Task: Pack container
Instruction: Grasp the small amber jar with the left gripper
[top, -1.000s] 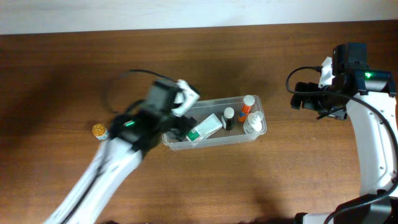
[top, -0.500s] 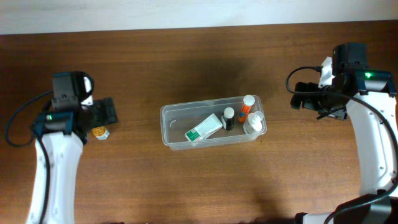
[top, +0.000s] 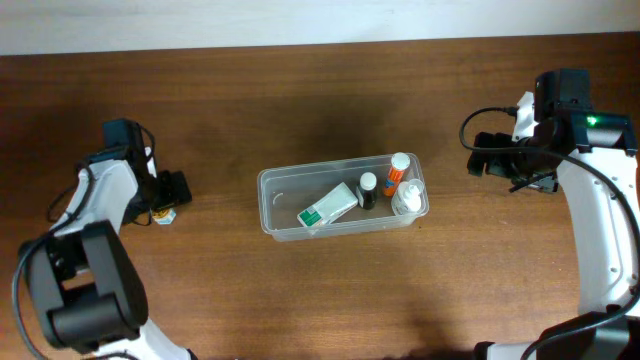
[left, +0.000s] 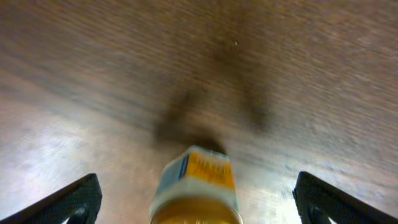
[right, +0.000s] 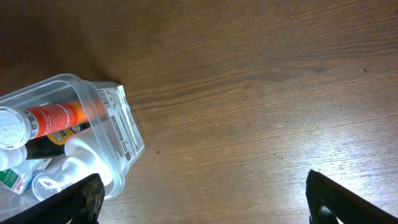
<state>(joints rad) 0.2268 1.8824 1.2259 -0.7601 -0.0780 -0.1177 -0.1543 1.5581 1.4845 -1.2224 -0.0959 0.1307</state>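
The clear plastic container (top: 275, 182) sits mid-table and holds a green-and-white box (top: 328, 207), a black bottle (top: 368, 189), an orange bottle (top: 396, 173) and a white bottle (top: 408, 197). Its right end shows in the right wrist view (right: 127, 134). A small yellow-labelled bottle (top: 160, 214) stands on the table at the left. My left gripper (top: 172, 190) is open with its fingers on either side of that bottle (left: 198, 186), not touching it. My right gripper (top: 487, 158) is open and empty, to the right of the container.
The wooden table's far edge meets a pale wall at the top of the overhead view. The right arm's cable (top: 478, 120) loops beside its wrist.
The left arm swung from over the container's left end back to the table's left side. Its open gripper is now at the small yellow bottle. The right arm has not moved.
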